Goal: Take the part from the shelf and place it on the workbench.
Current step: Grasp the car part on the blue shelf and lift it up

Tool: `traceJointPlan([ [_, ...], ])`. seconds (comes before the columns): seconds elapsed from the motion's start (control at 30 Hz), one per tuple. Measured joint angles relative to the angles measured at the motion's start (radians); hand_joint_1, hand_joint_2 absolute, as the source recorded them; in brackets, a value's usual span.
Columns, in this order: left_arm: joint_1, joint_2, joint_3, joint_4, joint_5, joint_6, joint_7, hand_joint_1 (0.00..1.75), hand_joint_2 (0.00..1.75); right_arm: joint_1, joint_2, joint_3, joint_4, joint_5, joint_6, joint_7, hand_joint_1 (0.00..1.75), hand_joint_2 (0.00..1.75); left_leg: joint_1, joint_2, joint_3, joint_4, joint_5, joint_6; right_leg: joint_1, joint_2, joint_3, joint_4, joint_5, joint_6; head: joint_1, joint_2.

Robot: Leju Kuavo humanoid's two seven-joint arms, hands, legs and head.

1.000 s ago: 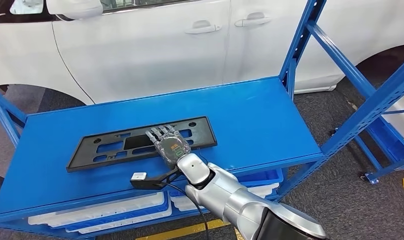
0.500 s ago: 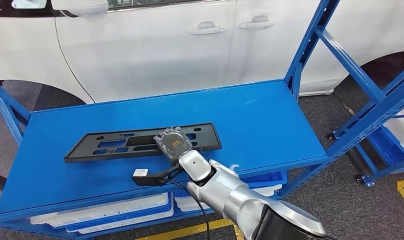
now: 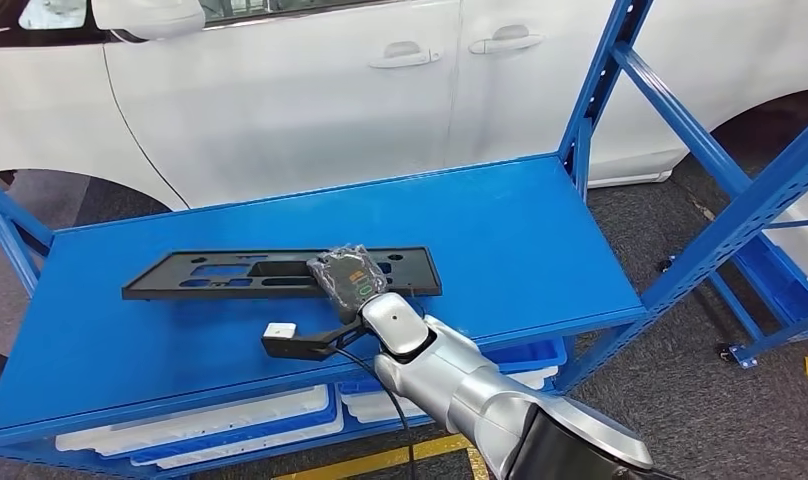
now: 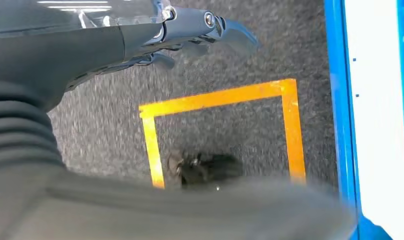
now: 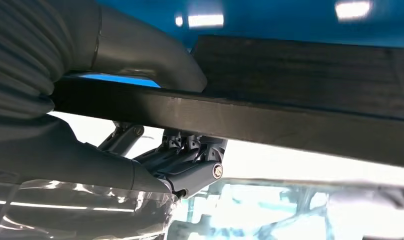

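Pickup step: right hand (image 3: 348, 283) grips the black plate (image 3: 220, 276) on the shelf (image 3: 540, 230), thumb one side, fingers the other; left hand (image 4: 190, 35) holds nothing; next, lift clear toward the workbench

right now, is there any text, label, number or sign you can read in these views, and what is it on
No text reads clearly in any view.
Back of the right hand: small green and orange display marks, too small to read.
Long black plastic frame part: no readable marking.
Small white block on the black wrist bracket: blank as far as it shows.
Yellow tape outline on the grey floor: a plain marking, no words.
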Motion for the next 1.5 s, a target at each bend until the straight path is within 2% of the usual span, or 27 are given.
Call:
traceJointPlan([
  [0.07,0.001,0.0,0.005,0.0,0.005,0.019,-0.003,0.0,1.75,-0.001,0.0,-0.021,-0.006,-0.027,-0.034,-0.033,1.75,1.75,0.002,0.0,-0.06,0.126,-0.046,-0.007,0.001,0.0,0.0,0.001,-0.001,-0.002,0.0,0.0],
  [0.1,0.001,0.001,0.011,0.0,0.009,0.025,-0.007,0.0,1.75,0.0,0.0,-0.034,-0.011,-0.048,-0.049,-0.057,1.75,1.75,0.002,0.0,-0.073,0.149,-0.045,-0.009,0.001,0.001,0.0,0.002,-0.002,-0.002,-0.001,0.0],
  [0.13,0.001,0.001,0.016,0.0,0.014,0.029,-0.014,0.0,1.75,0.0,0.0,-0.05,-0.021,-0.074,-0.061,-0.087,1.75,1.75,0.003,0.0,-0.068,0.134,-0.024,-0.01,0.001,0.002,0.001,0.003,-0.003,-0.001,-0.001,0.0],
  [0.2,0.001,0.001,0.032,0.0,0.028,0.028,-0.045,0.0,1.75,0.013,-0.003,-0.109,-0.083,-0.168,-0.054,-0.182,1.75,1.75,0.006,0.001,-0.011,0.006,0.047,-0.009,0.001,0.005,0.003,0.008,-0.008,0.004,0.0,0.0],
  [0.23,0.001,0.001,0.042,0.0,0.04,0.02,-0.066,0.0,1.75,0.03,-0.007,-0.152,-0.142,-0.24,-0.03,-0.247,1.75,1.75,0.006,0.0,0.019,-0.059,0.071,-0.006,0.004,0.006,0.002,0.012,-0.011,0.008,-0.001,0.0],
  [0.3,0.0,0.0,0.068,0.0,0.071,-0.013,-0.112,0.0,1.75,0.085,-0.016,-0.265,-0.31,-0.445,0.055,-0.393,1.75,1.75,0.003,-0.003,0.047,-0.124,0.084,0.004,0.008,0.006,-0.005,0.018,-0.014,0.017,-0.002,0.0],
  [0.4,0.004,-0.004,0.113,0.0,0.117,-0.055,-0.177,0.0,1.75,0.173,-0.031,-0.42,-0.59,-0.766,0.22,-0.536,1.75,1.75,0.003,-0.008,0.043,-0.127,0.084,0.025,0.008,0.002,-0.01,0.023,-0.021,0.033,-0.002,0.0],
  [0.47,0.006,-0.007,0.143,0.0,0.138,-0.073,-0.208,0.0,1.75,0.219,-0.064,-0.498,-0.77,-0.92,0.337,-0.56,1.75,1.75,0.006,-0.01,0.045,-0.132,0.086,0.04,0.006,0.0,-0.035,0.081,-0.06,0.044,0.001,0.0],
  [0.53,0.007,-0.009,0.169,0.0,0.147,-0.085,-0.218,0.0,1.75,0.266,-0.11,-0.56,-0.919,-1.003,0.442,-0.582,1.75,1.75,0.003,-0.009,0.046,-0.133,0.085,0.048,0.004,0.0,-0.1,0.214,-0.123,0.05,0.004,0.0],
  [0.57,0.008,-0.01,0.178,0.0,0.146,-0.087,-0.217,0.0,1.75,0.291,-0.132,-0.582,-0.977,-1.021,0.485,-0.601,1.75,1.75,0.001,-0.009,0.046,-0.132,0.084,0.05,0.003,0.0,-0.133,0.276,-0.143,0.052,0.004,0.0],
  [0.6,0.009,-0.01,0.185,0.0,0.141,-0.085,-0.215,0.0,1.75,0.316,-0.15,-0.6,-1.028,-1.03,0.522,-0.624,1.75,1.75,0.0,-0.008,0.046,-0.132,0.083,0.051,0.002,0.0,-0.154,0.31,-0.147,0.052,0.004,0.0],
  [0.63,0.008,-0.01,0.19,0.0,0.137,-0.081,-0.213,0.0,1.75,0.339,-0.163,-0.612,-1.076,-1.035,0.552,-0.642,1.75,1.75,-0.002,-0.007,0.047,-0.131,0.082,0.052,0.002,0.0,-0.155,0.304,-0.13,0.051,0.004,0.0],
  [0.67,0.007,-0.011,0.193,0.0,0.131,-0.077,-0.213,0.0,1.75,0.36,-0.171,-0.621,-1.122,-1.041,0.576,-0.656,1.75,1.75,-0.003,-0.006,0.048,-0.129,0.081,0.052,0.002,0.0,-0.135,0.258,-0.099,0.047,0.004,0.0],
  [0.73,0.003,-0.014,0.198,0.0,0.12,-0.072,-0.217,0.0,1.75,0.39,-0.181,-0.631,-1.209,-1.052,0.611,-0.673,1.75,1.75,-0.007,-0.006,0.05,-0.126,0.076,0.049,0.004,0.0,-0.068,0.117,-0.033,0.037,0.004,0.0],
  [0.77,0.001,-0.016,0.198,0.0,0.113,-0.072,-0.218,0.0,1.75,0.4,-0.184,-0.633,-1.246,-1.055,0.624,-0.678,1.75,1.75,-0.01,-0.006,0.05,-0.125,0.074,0.046,0.006,-0.001,-0.043,0.064,-0.015,0.033,0.004,0.0],
  [0.8,0.0,-0.017,0.198,0.0,0.107,-0.071,-0.219,0.0,1.75,0.409,-0.187,-0.634,-1.279,-1.057,0.634,-0.68,1.75,1.75,-0.012,-0.006,0.051,-0.124,0.072,0.042,0.008,-0.001,-0.029,0.035,-0.009,0.03,0.004,0.0],
  [0.93,-0.001,-0.018,0.198,0.0,0.082,-0.069,-0.227,0.0,1.75,0.442,-0.201,-0.637,-1.366,-1.071,0.674,-0.683,1.75,1.75,-0.013,-0.005,0.054,-0.117,0.057,0.021,0.002,-0.001,-0.019,0.015,-0.006,0.015,0.003,0.0],
  [1.0,-0.001,-0.019,0.197,0.0,0.068,-0.063,-0.231,0.0,1.75,0.455,-0.206,-0.636,-1.392,-1.075,0.701,-0.688,1.75,1.75,-0.01,-0.004,0.024,-0.041,0.007,0.011,-0.002,-0.002,-0.013,0.009,-0.003,0.007,0.001,0.0],
  [1.07,-0.001,-0.019,0.196,0.0,0.055,-0.052,-0.227,0.0,1.75,0.474,-0.214,-0.63,-1.41,-1.073,0.727,-0.693,1.75,1.75,-0.007,-0.004,-0.037,0.096,-0.057,0.003,0.0,-0.002,-0.012,0.008,-0.003,0.004,0.0,0.0],
  [1.1,0.0,-0.018,0.195,0.0,0.052,-0.046,-0.223,0.0,1.75,0.485,-0.218,-0.625,-1.415,-1.071,0.74,-0.693,1.75,1.75,-0.007,-0.004,-0.059,0.143,-0.071,0.0,0.001,-0.002,-0.011,0.009,-0.004,0.003,0.0,0.0],
  [1.13,0.0,-0.018,0.195,0.0,0.049,-0.04,-0.217,0.0,1.75,0.494,-0.223,-0.616,-1.419,-1.071,0.755,-0.691,1.75,1.75,-0.007,-0.004,-0.065,0.156,-0.066,0.0,0.002,-0.001,-0.011,0.009,-0.005,0.003,0.0,0.0],
  [1.17,0.0,-0.018,0.195,0.0,0.048,-0.036,-0.21,0.0,1.75,0.5,-0.227,-0.605,-1.42,-1.071,0.768,-0.687,1.75,1.75,-0.007,-0.004,-0.049,0.124,-0.04,0.001,0.002,0.0,-0.009,0.01,-0.005,0.003,0.0,0.0],
  [1.23,-0.004,-0.018,0.195,0.0,0.047,-0.026,-0.198,0.0,1.75,0.507,-0.233,-0.578,-1.42,-1.072,0.788,-0.671,1.75,1.75,-0.008,-0.004,0.021,-0.02,0.029,0.01,0.004,0.002,-0.006,0.011,-0.007,0.005,0.0,0.0],
  [1.3,-0.01,-0.018,0.195,0.0,0.043,-0.019,-0.187,0.0,1.75,0.507,-0.235,-0.548,-1.407,-1.068,0.794,-0.641,1.75,1.75,-0.013,-0.004,0.07,-0.123,0.061,0.022,0.007,0.003,-0.006,0.013,-0.009,0.012,0.0,0.0],
  [1.37,-0.013,-0.017,0.195,0.0,0.035,-0.015,-0.179,0.0,1.75,0.496,-0.236,-0.513,-1.368,-1.053,0.784,-0.599,1.75,1.75,-0.017,-0.005,0.074,-0.14,0.062,0.031,0.007,0.003,-0.007,0.013,-0.008,0.021,0.001,0.0],
  [1.43,-0.016,-0.019,0.195,0.0,0.026,-0.016,-0.178,0.0,1.75,0.476,-0.235,-0.472,-1.299,-1.031,0.764,-0.567,1.75,1.75,-0.013,-0.003,0.078,-0.149,0.07,0.042,0.006,0.003,-0.01,0.02,-0.013,0.031,0.001,0.0],
  [1.5,-0.02,-0.021,0.194,0.0,0.019,-0.02,-0.184,0.0,1.75,0.456,-0.236,-0.433,-1.216,-1.007,0.749,-0.561,1.75,1.75,-0.007,-0.002,0.082,-0.159,0.079,0.051,0.005,0.002,-0.04,0.087,-0.056,0.041,0.005,0.0],
])
